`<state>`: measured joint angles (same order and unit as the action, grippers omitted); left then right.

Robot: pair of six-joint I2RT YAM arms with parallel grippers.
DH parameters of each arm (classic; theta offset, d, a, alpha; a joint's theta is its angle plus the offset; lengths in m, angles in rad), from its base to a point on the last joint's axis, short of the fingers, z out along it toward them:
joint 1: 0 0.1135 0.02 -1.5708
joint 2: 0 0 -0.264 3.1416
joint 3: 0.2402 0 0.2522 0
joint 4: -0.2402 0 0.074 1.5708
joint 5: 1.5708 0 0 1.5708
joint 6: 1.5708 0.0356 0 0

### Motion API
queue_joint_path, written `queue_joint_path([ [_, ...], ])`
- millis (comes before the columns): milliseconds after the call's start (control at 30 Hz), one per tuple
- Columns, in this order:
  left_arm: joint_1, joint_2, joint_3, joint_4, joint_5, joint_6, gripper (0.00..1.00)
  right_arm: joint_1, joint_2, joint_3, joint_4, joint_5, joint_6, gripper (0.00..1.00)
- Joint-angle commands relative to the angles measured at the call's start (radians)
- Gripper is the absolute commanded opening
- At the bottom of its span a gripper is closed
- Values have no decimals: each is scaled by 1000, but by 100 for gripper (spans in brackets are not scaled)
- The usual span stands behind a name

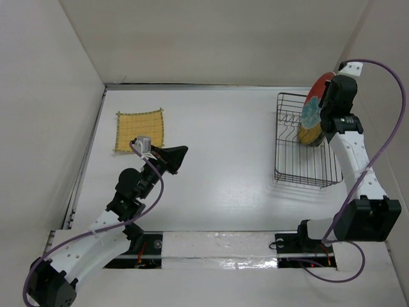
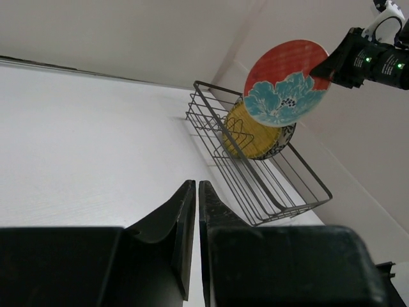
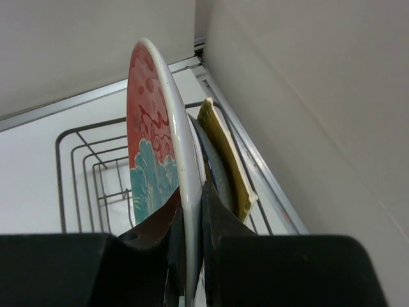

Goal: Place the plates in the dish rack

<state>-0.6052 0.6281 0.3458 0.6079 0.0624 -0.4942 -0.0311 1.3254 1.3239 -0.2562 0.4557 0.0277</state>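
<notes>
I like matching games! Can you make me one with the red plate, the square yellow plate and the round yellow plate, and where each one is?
Things:
1. red plate
2. square yellow plate
3. round yellow plate

Places:
A. lying flat on the table
B. standing in the dish rack
C. held up by the right gripper

Pairs: 1-C, 2-A, 3-B

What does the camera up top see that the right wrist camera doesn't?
Only the top view: the square yellow plate lying flat, far from the dish rack, with the left gripper beside it. Only the right wrist view: the right gripper pinching the red plate by its white rim, seen edge-on. Both: the red plate, the dish rack, and a yellow plate standing in it.
</notes>
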Motion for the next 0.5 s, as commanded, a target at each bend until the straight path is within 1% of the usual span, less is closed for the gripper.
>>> queue_joint_path([
  [0,-17,-28,13,24,-53,43,4,3,-12,92,208,70,-118,0],
  [67,-18,-41,10,24,-55,45,5,-9,-11,66,245,67,-149,0],
  [200,-27,-45,10,24,-55,45,7,-20,8,57,245,46,-190,0],
  [233,-27,-47,9,24,-81,45,7,-20,12,55,245,31,-196,0],
  [333,-27,-51,9,23,-85,45,8,-20,32,61,241,32,-201,0],
  [467,-27,-53,9,20,-90,45,9,11,58,57,233,49,-207,0],
])
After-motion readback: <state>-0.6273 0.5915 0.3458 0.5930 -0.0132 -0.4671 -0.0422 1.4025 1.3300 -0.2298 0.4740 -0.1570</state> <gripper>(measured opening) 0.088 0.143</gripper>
